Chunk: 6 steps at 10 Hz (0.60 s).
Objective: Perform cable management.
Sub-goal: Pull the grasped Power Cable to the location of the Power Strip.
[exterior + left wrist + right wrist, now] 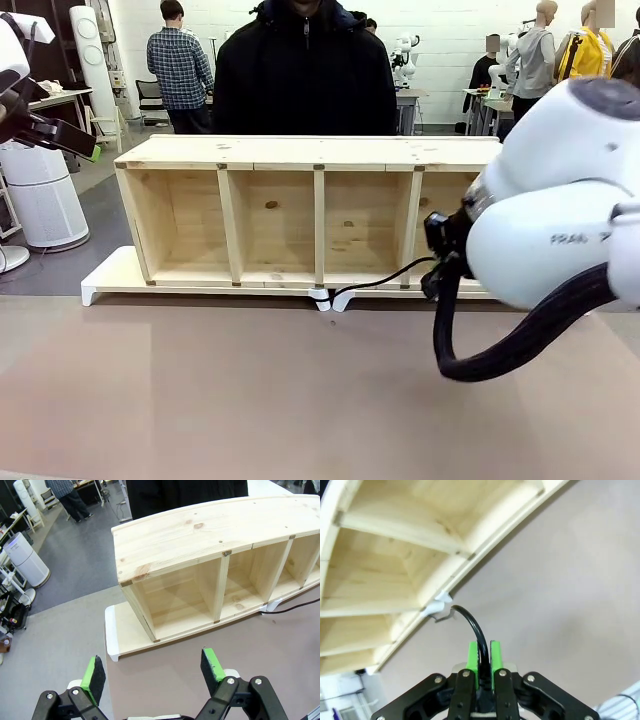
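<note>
The thin black cable (471,621) curves up from between my right gripper's (483,659) green pads, which are shut on it. It runs to the white feet under the wooden shelf unit (395,540). In the front view the cable (385,280) runs from the white feet (340,296) at the shelf's base to the right arm's (560,200) black wrist. My left gripper (152,667) is open with nothing between its fingers, high up, to the left and in front of the shelf unit's (200,540) left end. A short piece of the cable (295,611) shows at the right edge there.
The shelf unit (310,150) stands on pale wooden base boards with white feet at the table's far side. A person in a black jacket (305,75) stands right behind it. The thick black arm hose (520,345) loops over the brown tabletop (250,390) at the right.
</note>
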### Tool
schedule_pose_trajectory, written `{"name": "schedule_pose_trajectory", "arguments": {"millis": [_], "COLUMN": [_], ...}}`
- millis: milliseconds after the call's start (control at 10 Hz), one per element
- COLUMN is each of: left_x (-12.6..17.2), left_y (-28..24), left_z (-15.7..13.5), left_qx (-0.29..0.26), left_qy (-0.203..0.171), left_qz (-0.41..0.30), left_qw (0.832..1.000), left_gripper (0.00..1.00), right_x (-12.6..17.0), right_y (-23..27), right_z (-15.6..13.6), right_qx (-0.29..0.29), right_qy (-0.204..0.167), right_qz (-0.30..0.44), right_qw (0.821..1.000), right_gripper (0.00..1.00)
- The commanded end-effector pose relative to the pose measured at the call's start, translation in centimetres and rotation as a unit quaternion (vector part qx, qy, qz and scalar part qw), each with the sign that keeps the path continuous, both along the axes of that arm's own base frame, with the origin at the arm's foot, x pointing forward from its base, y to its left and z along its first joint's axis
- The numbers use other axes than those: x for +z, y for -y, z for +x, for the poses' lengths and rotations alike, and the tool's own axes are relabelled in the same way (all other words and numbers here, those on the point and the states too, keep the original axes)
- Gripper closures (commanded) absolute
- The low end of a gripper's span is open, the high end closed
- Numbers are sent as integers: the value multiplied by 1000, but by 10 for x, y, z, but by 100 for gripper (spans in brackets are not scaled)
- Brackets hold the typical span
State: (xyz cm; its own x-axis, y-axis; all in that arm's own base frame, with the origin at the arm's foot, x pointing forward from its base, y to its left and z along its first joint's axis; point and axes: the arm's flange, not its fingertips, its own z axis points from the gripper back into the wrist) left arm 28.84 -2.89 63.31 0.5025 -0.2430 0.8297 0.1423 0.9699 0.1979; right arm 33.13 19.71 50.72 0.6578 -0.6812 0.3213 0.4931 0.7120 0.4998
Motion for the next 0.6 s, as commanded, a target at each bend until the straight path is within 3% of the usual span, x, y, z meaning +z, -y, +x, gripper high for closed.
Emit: {"name": "schedule_pose_trajectory", "arguments": {"millis": [0, 300, 500], "left_x": [0, 0, 0], "left_y": [1, 1, 1], "left_z": [2, 2, 2], "left_qx": [1, 1, 1], "left_qy": [5, 5, 5], "left_qz": [1, 1, 1], "left_qw": [1000, 1000, 1000], "left_gripper": [0, 0, 0], "right_x": [-31, -22, -14], "right_y": [63, 109, 145], "right_z": [-56, -52, -39], "right_qx": [-19, -46, -61], "right_qy": [11, 8, -9], "right_qz": [8, -14, -69], "right_qw": [1000, 999, 996], "right_gripper": [88, 88, 88]}}
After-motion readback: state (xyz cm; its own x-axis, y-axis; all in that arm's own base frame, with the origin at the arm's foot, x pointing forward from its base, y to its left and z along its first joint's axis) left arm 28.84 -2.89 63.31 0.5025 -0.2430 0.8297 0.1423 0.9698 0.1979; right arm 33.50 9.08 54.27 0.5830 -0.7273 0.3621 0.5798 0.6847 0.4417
